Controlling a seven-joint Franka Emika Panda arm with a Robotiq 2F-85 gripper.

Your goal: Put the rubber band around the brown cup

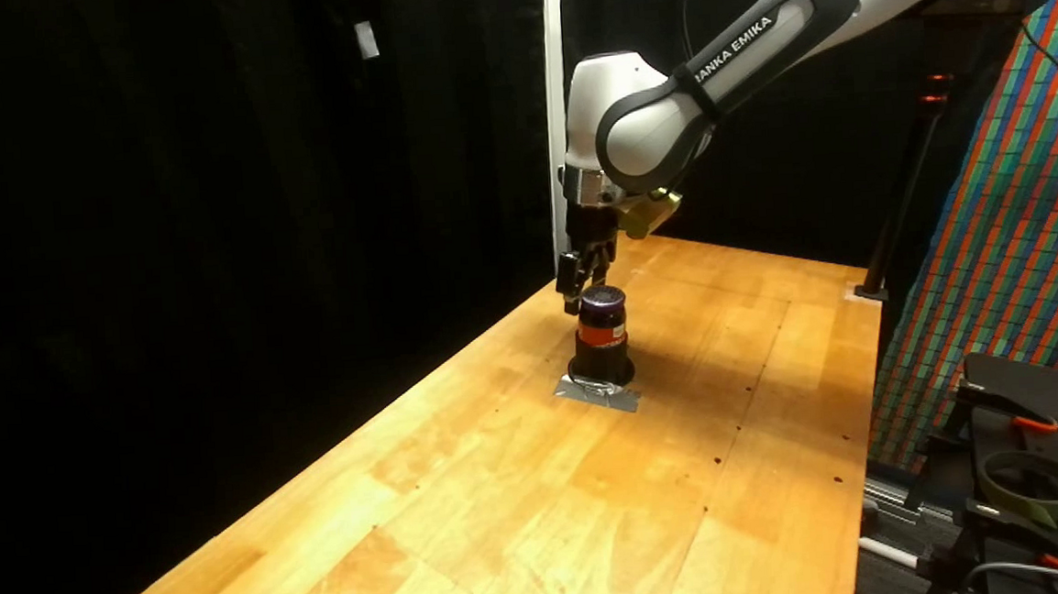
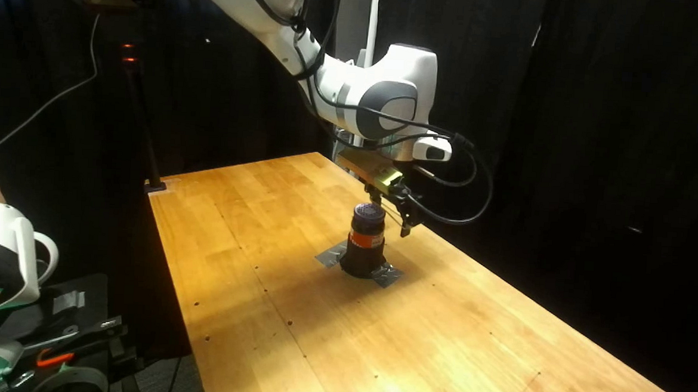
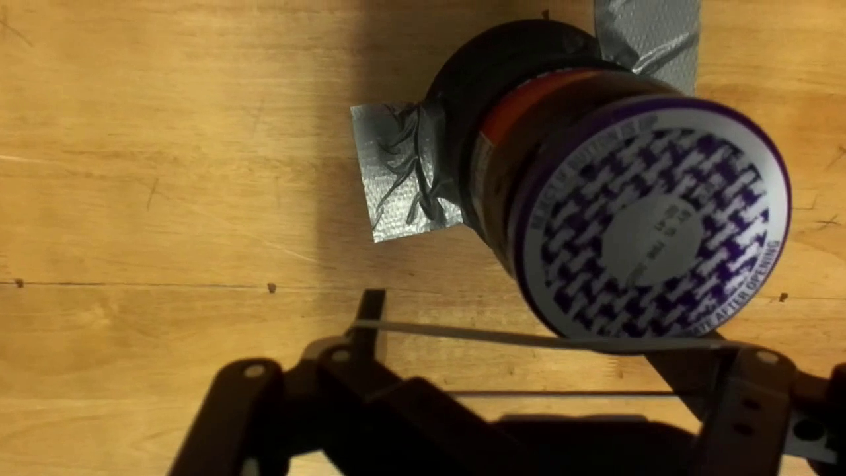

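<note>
The brown cup (image 1: 603, 334) is a dark jar with an orange-red label and a purple-rimmed lid. It stands upright in a black holder on the table, as both exterior views show (image 2: 367, 240). In the wrist view its patterned lid (image 3: 651, 228) is at the upper right. My gripper (image 3: 529, 344) is open, its fingers spread wide. The rubber band (image 3: 476, 335) is stretched between the two fingers in two strands and is apart from the cup's body; one strand overlaps the lid's lower edge in view. In an exterior view the fingertips (image 2: 390, 217) are beside the lid, about lid height.
Grey tape strips (image 3: 406, 175) fix the holder (image 1: 602, 366) to the wooden table (image 1: 542, 507). A black post (image 1: 899, 192) stands at a table edge. A dark cart with a tape roll (image 1: 1032, 487) is beside the table. Black curtains hang behind.
</note>
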